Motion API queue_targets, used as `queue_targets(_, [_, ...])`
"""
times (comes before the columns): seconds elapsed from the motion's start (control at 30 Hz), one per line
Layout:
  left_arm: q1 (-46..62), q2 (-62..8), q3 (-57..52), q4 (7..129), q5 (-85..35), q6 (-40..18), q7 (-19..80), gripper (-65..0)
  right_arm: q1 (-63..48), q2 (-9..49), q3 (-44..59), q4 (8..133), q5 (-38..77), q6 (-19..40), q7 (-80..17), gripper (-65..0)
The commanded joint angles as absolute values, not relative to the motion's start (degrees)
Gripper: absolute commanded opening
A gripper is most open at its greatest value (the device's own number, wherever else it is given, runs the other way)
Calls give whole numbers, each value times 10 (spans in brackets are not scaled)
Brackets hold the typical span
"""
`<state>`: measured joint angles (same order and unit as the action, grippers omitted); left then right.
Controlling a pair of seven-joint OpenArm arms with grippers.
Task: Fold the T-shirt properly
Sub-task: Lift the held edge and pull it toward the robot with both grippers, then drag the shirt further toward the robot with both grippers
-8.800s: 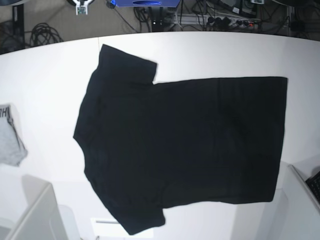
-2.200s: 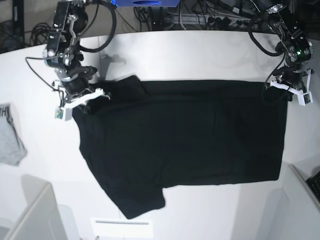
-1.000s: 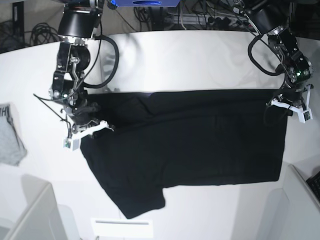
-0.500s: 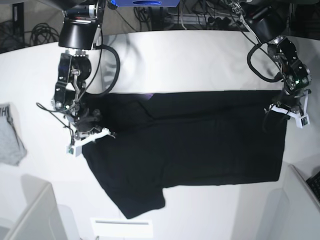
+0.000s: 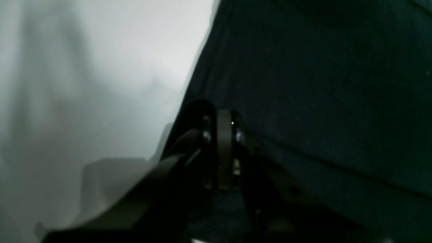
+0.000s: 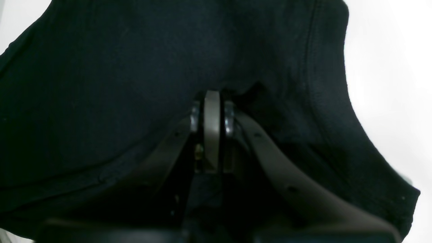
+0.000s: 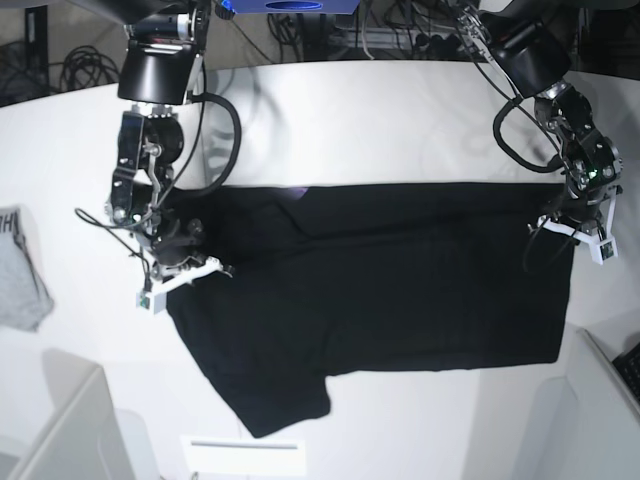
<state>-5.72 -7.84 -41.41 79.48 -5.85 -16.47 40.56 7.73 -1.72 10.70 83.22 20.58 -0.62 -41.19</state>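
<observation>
Both arms had been pulling the far edge of the T-shirt (image 7: 380, 280) toward the near side. A moment before, that edge lay farther back on the white surface (image 7: 380, 130); now it had come closer, and the far sleeve had gone under the fold. So the first long fold looked about half done, with the near sleeve sticking out by itself.

The right gripper (image 7: 185, 265) was clenched on the black cloth at the shoulder end. Its wrist view showed the closed right gripper (image 6: 211, 111) with cloth bunched around its tips. The left gripper (image 7: 570, 225) was clenched on the cloth at the bottom end. In its wrist view the shut left gripper (image 5: 222, 131) sat right at the shirt's edge, with bare surface beside it.

The shirt lay spread between the two grippers. Its long way ran from one gripper to the other, across the surface. The neck end pointed toward the right gripper and the bottom hem toward the left gripper. A small grey garment (image 7: 20, 270) lay well apart, out past the right gripper.
</observation>
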Motion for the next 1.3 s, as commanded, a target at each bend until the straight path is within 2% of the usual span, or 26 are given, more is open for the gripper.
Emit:
queue_targets(0.0, [-65, -88, -415, 805, -60, -165, 393, -650, 91, -14, 106, 843, 209, -4, -400, -650])
queue_targets(0.03, [-65, -88, -415, 805, -60, -165, 393, -650, 91, -14, 107, 843, 209, -4, -400, -627])
queue_targets(0.07, [-65, -88, -415, 806, -60, -165, 393, -650, 91, -14, 108, 843, 209, -4, -400, -576])
queue_targets(0.13, [-64, -88, -415, 810, -61, -165, 393, -559, 90, -14, 111, 845, 209, -4, -400, -476])
queue_targets(0.23, [-61, -87, -418, 823, -65, -165, 393, -416, 89, -14, 112, 851, 210, -4, -397, -387])
queue_targets(0.33, [-61, -87, -419, 844, -65, -165, 393, -267, 66, -14, 113, 880, 210, -5, -352, -371])
queue_targets(0.4, [-58, -87, -420, 860, -65, -167, 393, -202, 43, -15, 113, 909, 210, -8, -323, -371])
queue_targets(0.47, [-40, -86, -420, 887, -73, -167, 393, -158, 10, -17, 114, 951, 210, -58, -305, -372])
queue_targets(0.57, [1, -83, -431, 930, -141, -167, 393, -150, -41, -18, 113, 1004, 213, -169, -289, -363])
queue_targets(0.6, [17, -81, -446, 943, -175, -167, 393, -150, -57, -19, 113, 1022, 216, -176, -280, -363])
queue_targets(0.8, [100, -73, -530, 947, -325, -167, 393, -150, -149, -14, 122, 1062, 351, -176, -235, -363])
queue_targets(1.0, [115, -73, -533, 887, -337, -167, 390, -150, -176, -18, 144, 1017, 424, -176, -228, -363])
queue_targets(1.27, [71, -75, -531, 821, -334, -167, 389, -150, -153, -18, 146, 946, 428, -176, -217, -363])
